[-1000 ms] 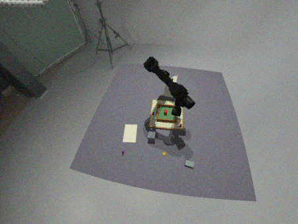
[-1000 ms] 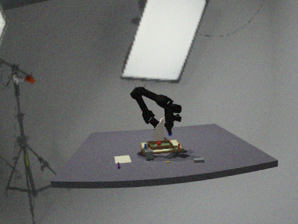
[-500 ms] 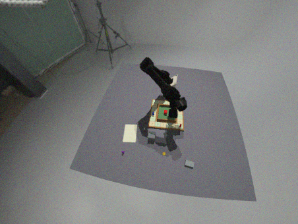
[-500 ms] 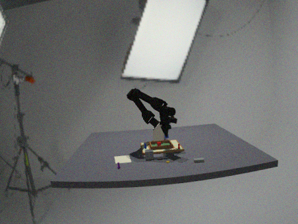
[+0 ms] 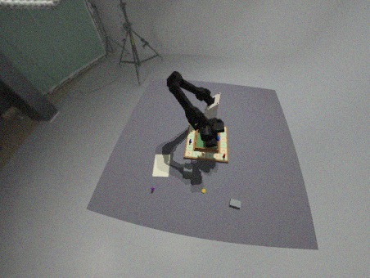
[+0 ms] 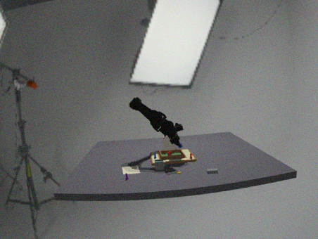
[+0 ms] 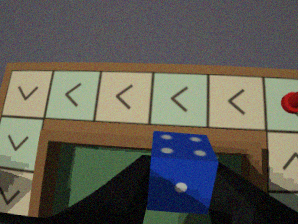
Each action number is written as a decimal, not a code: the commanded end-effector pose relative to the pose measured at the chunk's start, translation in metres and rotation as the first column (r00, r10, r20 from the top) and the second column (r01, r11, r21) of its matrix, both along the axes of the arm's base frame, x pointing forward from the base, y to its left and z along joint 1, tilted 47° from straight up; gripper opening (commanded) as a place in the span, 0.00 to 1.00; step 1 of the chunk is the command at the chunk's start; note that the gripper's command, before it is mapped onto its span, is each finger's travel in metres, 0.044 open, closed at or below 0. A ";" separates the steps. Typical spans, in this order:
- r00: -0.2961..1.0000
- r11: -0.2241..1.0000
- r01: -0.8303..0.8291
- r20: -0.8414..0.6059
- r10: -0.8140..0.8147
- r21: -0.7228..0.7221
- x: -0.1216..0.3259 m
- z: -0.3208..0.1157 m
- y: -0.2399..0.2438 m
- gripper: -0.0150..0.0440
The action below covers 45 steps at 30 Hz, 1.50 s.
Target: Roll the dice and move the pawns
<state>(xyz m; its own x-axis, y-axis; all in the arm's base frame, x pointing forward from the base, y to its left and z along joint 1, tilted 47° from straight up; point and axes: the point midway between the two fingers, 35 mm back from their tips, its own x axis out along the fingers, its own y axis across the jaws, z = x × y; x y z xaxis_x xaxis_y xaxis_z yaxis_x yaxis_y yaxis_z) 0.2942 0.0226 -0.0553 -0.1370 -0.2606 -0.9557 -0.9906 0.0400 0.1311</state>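
My gripper (image 5: 217,139) (image 6: 179,143) (image 7: 178,166) is shut on the blue die (image 5: 218,138) (image 6: 181,145) (image 7: 182,172), holding it above the tray (image 6: 172,158) (image 7: 100,131). In the wrist view the die shows four pips on its upper face and one on its near face. The red die (image 6: 169,153) lies in the tray in the exterior view; the arm hides it in the top view. The red pawn (image 5: 223,156) (image 6: 191,155) (image 7: 290,102) stands on a corner square of the arrow track. The blue pawn (image 5: 190,141) (image 6: 155,156) stands on the opposite side of the track.
The board (image 5: 193,158) (image 7: 125,97) surrounds the tray. A pale upright panel (image 5: 213,108) stands behind it. A grey block (image 5: 187,171) (image 6: 159,165), pale sheet (image 5: 160,168) (image 6: 129,171), purple pawn (image 5: 152,190), yellow piece (image 5: 204,190) and flat grey box (image 5: 235,203) lie in front.
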 end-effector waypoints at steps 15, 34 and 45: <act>0.996 0.953 -0.034 0.085 0.009 0.300 0.014 0.047 0.006 0.25; 0.996 0.955 -0.032 0.084 0.008 0.296 0.011 0.044 0.004 0.25; 0.996 0.955 -0.032 0.084 0.008 0.296 0.011 0.044 0.004 0.61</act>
